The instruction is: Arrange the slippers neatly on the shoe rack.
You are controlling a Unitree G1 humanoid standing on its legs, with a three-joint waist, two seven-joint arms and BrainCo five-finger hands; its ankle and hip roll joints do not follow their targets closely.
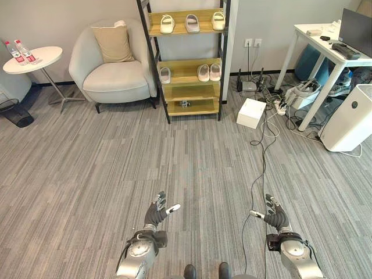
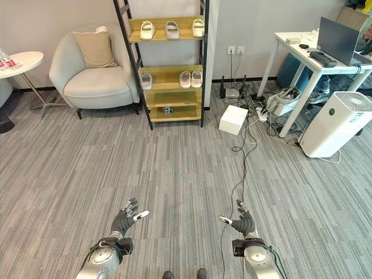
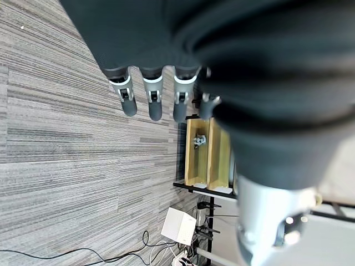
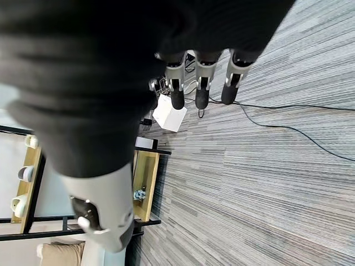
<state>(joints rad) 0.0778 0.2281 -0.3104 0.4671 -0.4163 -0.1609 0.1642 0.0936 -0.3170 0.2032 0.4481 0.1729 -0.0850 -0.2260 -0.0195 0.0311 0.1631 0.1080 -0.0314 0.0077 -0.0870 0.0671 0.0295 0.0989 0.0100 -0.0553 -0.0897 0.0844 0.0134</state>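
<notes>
Six pale slippers sit on a shoe rack [image 1: 189, 93] of light wooden shelves in a black metal frame, set against the far wall: three rounded, soft-looking slippers in a row on the top shelf [image 1: 192, 23], each apart from the next, and three on the middle shelf, one small slipper [image 1: 165, 74] alone toward its left end and a pair [image 1: 209, 72] side by side toward its right. A small dark object [image 1: 185, 104], too small to make out, lies on the lowest shelf. Well back from the rack, over grey striped carpet [image 1: 104, 168], the left robot hand [image 1: 157, 213] and the right robot hand [image 1: 275, 216] hang low in the foreground, fingers straight and spread, thumbs turned inward, holding nothing; each wrist view shows the silver, dark-tipped fingers extended in a row above the carpet. Left of the rack stands a curved, pale grey upholstered armchair [image 1: 113, 72] with a tan square cushion [image 1: 113, 43], and farther left a round white side table [image 1: 33, 58] carrying two clear bottles [image 1: 20, 52]. Right of the rack a white box [image 1: 251, 113] rests on the floor among black cables, beside a white bench [image 1: 325, 55] bearing a laptop [image 1: 356, 30], with a white rounded air purifier [image 1: 351, 116] near it.
</notes>
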